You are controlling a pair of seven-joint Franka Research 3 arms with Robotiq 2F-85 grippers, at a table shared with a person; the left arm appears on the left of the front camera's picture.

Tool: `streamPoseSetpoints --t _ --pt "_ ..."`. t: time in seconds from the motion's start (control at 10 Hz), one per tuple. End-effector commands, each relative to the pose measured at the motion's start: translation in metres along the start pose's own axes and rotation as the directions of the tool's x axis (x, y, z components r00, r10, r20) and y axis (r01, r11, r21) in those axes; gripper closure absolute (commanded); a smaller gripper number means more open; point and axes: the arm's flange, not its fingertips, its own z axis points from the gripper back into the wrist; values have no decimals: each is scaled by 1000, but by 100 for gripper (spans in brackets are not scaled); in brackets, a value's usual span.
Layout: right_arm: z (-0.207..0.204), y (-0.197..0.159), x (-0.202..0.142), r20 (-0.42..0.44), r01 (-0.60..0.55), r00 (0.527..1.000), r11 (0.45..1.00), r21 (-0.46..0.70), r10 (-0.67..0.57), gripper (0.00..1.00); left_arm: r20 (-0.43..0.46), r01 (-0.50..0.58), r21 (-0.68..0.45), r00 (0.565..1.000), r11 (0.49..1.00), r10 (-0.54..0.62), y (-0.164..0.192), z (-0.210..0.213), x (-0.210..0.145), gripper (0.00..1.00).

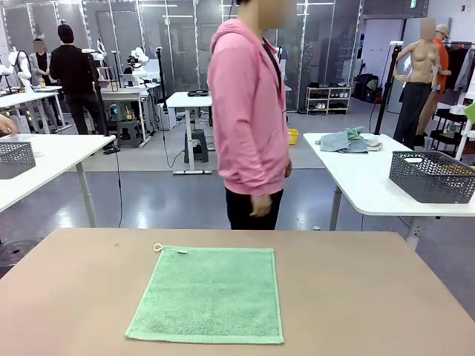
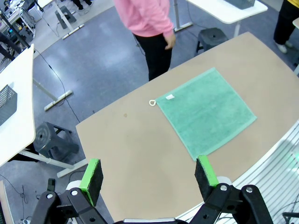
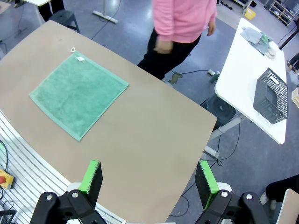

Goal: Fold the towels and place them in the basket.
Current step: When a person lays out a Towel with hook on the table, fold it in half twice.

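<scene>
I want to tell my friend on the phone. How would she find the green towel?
Start at the tan table nearest the camera, in front of the person in pink. A mint green towel lies flat on it, spread open, with a small loop at one far corner. The grey towels are crumpled on a white table farther off.

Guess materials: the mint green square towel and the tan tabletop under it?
Mint green square towel: looks like terry cloth, matte, with a nubby pile and a flatter hemmed border along its edges. Tan tabletop: smooth, matte, one even colour, likely laminate over board. No grain or edge band shows, so the core is a guess.
</scene>
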Motion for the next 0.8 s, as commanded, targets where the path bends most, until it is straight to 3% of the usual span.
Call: streamPoseSetpoints --t 0.0,0.3,0.4,0.5,0.7 --pt "0 1 1 1 11 1000 1000 1 -11 0 8 3 2 1000 1000 -4 -1 1 2 0" --pt "0 0 0 0 0 1000 1000 0 0 0 8 3 2 1000 1000 -4 -1 1 2 0" --pt "-4 12 9 -35 -95 995 995 -8 94 0 0 0 0 1000 1000 0 0 0 0 0" --pt "-18 30 21 -83 -180 980 983 40 183 0 -38 102 -35 994 994 -104 -12 -11 5 0" --pt "-61 71 38 -215 -355 906 931 85 365 0 -142 230 -95 960 968 -242 -34 -53 7 0"
